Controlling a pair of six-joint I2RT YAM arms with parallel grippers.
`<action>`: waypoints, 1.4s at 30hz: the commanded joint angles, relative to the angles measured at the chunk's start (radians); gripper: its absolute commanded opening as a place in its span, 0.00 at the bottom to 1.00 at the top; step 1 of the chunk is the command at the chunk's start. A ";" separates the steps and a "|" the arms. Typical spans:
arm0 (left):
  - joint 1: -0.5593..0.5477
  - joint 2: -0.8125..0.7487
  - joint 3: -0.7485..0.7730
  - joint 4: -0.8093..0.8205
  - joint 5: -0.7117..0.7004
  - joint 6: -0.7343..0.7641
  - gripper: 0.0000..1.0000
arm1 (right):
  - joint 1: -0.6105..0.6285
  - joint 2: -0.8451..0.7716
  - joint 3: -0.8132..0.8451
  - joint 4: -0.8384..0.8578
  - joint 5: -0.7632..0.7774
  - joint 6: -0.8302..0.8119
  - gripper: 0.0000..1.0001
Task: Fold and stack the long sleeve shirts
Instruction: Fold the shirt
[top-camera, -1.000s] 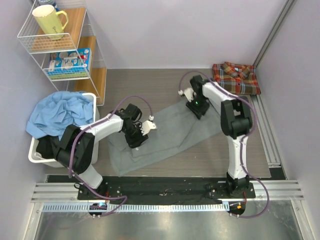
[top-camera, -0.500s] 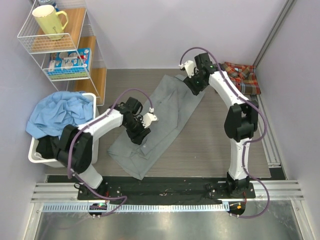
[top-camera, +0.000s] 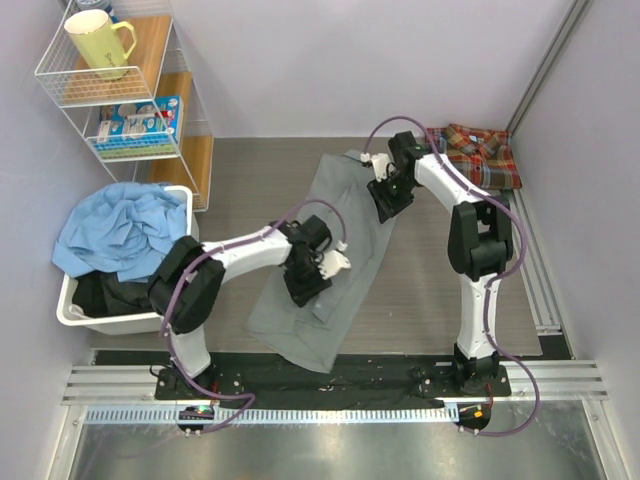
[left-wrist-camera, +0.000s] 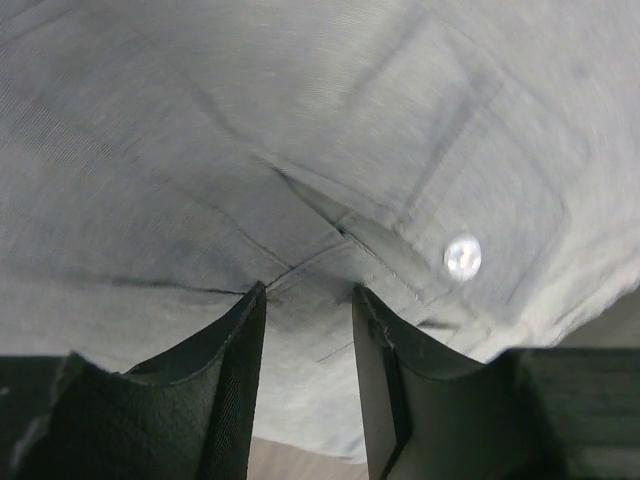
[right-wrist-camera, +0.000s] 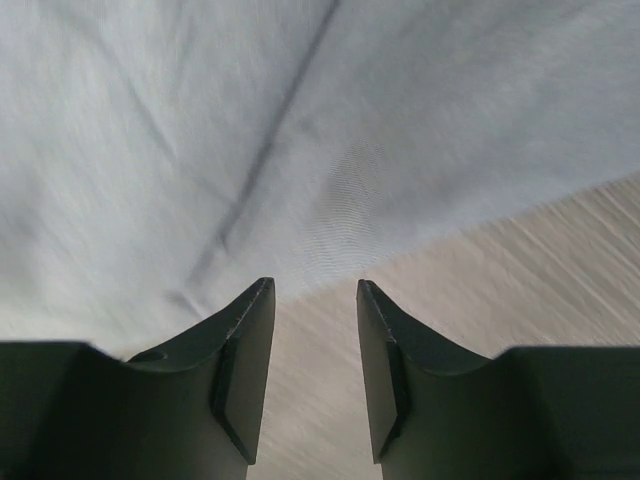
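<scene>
The grey long sleeve shirt (top-camera: 335, 240) lies spread in a long diagonal strip from the back centre to the near edge. My left gripper (top-camera: 306, 288) stands over its lower half. In the left wrist view that gripper (left-wrist-camera: 308, 290) is open, its tips against the grey cloth (left-wrist-camera: 300, 130) near a pale button (left-wrist-camera: 462, 257), with nothing between its fingers. My right gripper (top-camera: 386, 206) is at the shirt's right edge. The right wrist view shows it (right-wrist-camera: 315, 283) open over bare table, with the cloth edge (right-wrist-camera: 300, 120) just beyond its tips. The plaid shirt (top-camera: 474, 154) lies folded at the back right.
A white basket (top-camera: 70, 310) heaped with blue cloth (top-camera: 120, 232) stands at the left. Behind it is a wire shelf (top-camera: 150, 150) with a yellow mug (top-camera: 96, 42) and a box (top-camera: 135, 122). A metal rail (top-camera: 535, 270) runs along the right side.
The grey shirt has swung from lying across the table to a steeper diagonal. My left gripper moved right, toward the table's middle. My right gripper went back, then came slightly nearer.
</scene>
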 joint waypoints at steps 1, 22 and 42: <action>-0.112 0.072 0.087 -0.030 0.164 -0.219 0.41 | -0.005 0.105 0.084 0.017 -0.037 0.021 0.43; 0.219 -0.436 -0.016 0.361 0.055 -0.527 1.00 | 0.056 0.357 0.557 0.272 0.186 -0.181 0.45; 0.233 -0.132 -0.025 0.347 0.293 -0.336 0.87 | 0.101 -0.036 -0.101 0.059 -0.276 -0.160 0.39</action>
